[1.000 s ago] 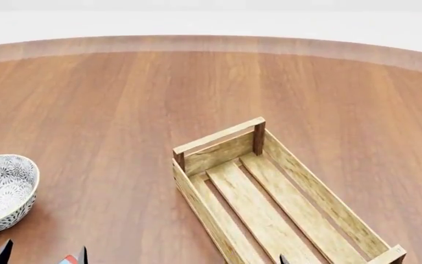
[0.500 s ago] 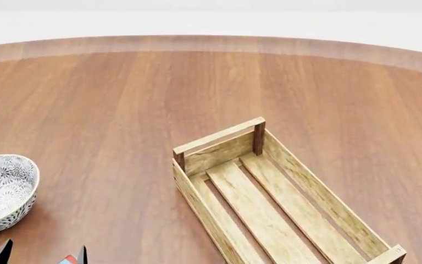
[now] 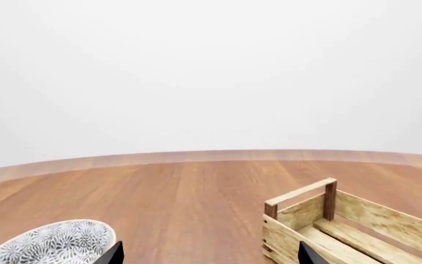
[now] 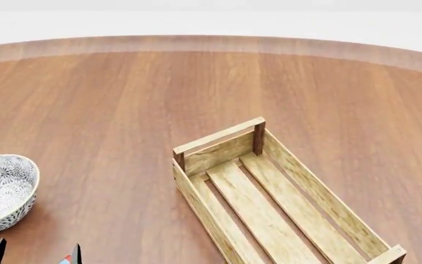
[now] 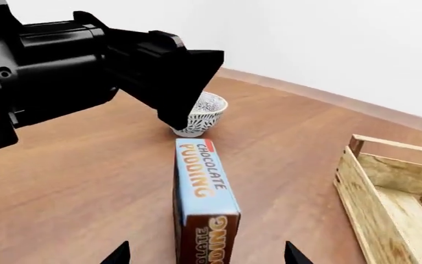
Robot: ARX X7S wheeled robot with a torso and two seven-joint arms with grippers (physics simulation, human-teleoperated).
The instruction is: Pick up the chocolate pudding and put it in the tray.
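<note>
The chocolate pudding (image 5: 202, 203), a small blue-topped cardboard carton on the tabletop (image 5: 86, 187), looks light, stiff, best pinched across its brown sides by the right claw (image 5: 205, 256), spread open.

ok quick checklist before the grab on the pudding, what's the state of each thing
1. Chocolate pudding lying on the table, free of the left gripper: ok.
2. Right gripper open, fingertips straddling the carton: ok.
3. Carton gripped: not ok, neither gripper holds it.
4. Tray empty, ready to receive: ok.
5. Patterned bowl clear of the tray path: ok.
6. Left gripper clear of the right arm's lift: cannot tell.
</note>
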